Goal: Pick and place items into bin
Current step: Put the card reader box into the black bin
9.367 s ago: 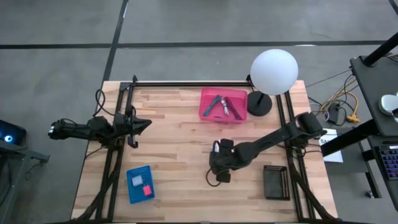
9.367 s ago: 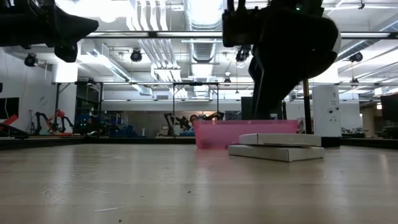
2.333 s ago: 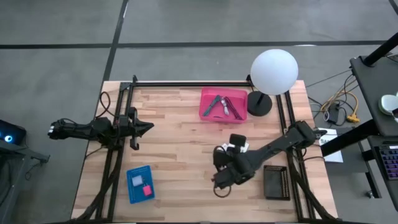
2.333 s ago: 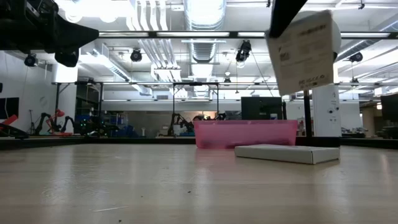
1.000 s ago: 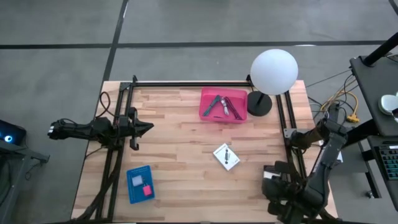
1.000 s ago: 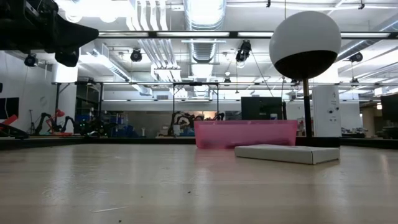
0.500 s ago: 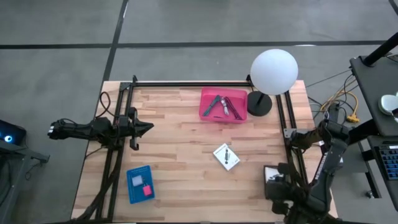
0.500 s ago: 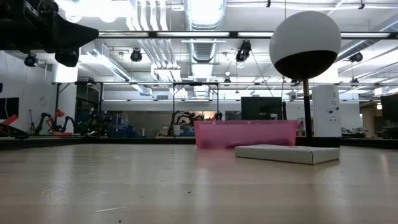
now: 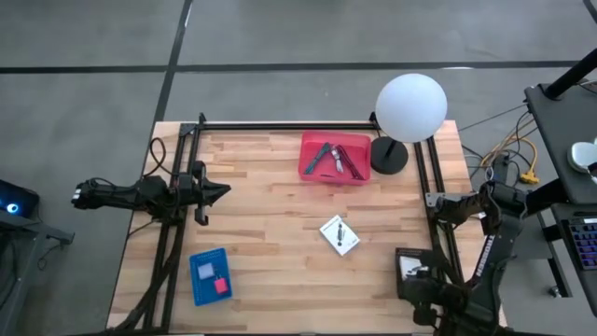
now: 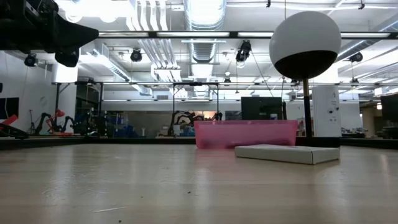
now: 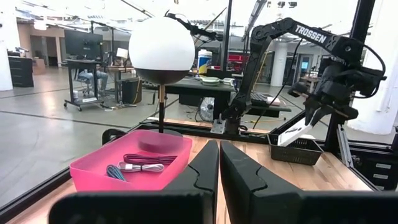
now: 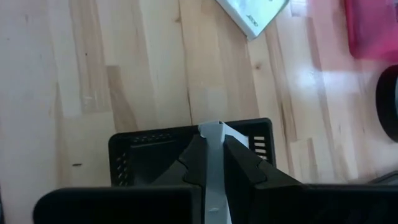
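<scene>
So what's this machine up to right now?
It is sorting flat items into a bin. The right gripper is shut on a flat white box and holds it above the black bin at the table's near right corner. Another white box lies mid-table. The pink tray at the far side already holds bundled cords. The left gripper waits shut at the left side, holding nothing.
</scene>
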You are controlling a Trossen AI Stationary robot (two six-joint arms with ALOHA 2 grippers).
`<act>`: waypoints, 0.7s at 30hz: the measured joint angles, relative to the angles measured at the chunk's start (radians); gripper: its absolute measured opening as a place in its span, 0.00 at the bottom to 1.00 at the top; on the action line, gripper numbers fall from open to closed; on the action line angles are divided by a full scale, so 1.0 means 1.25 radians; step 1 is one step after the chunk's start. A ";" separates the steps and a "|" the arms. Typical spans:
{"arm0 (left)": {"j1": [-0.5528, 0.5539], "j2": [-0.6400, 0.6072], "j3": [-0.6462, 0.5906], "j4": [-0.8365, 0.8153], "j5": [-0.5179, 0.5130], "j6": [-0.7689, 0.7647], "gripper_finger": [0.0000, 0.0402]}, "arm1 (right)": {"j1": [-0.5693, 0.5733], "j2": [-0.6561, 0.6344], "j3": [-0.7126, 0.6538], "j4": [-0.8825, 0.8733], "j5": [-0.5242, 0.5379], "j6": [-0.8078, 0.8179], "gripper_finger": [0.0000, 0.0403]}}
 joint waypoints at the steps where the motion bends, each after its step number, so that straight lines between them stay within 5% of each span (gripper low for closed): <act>1: 0.000 0.000 0.000 0.000 0.000 0.000 0.00 | 0.000 0.000 -0.009 0.007 0.000 0.000 0.04; 15: 0.000 0.000 0.000 0.000 0.000 0.000 0.00 | 0.000 0.001 -0.062 0.037 0.000 -0.028 0.05; 21: 0.000 0.000 0.000 0.000 0.000 0.000 0.00 | 0.000 0.001 -0.072 0.040 0.000 -0.024 0.13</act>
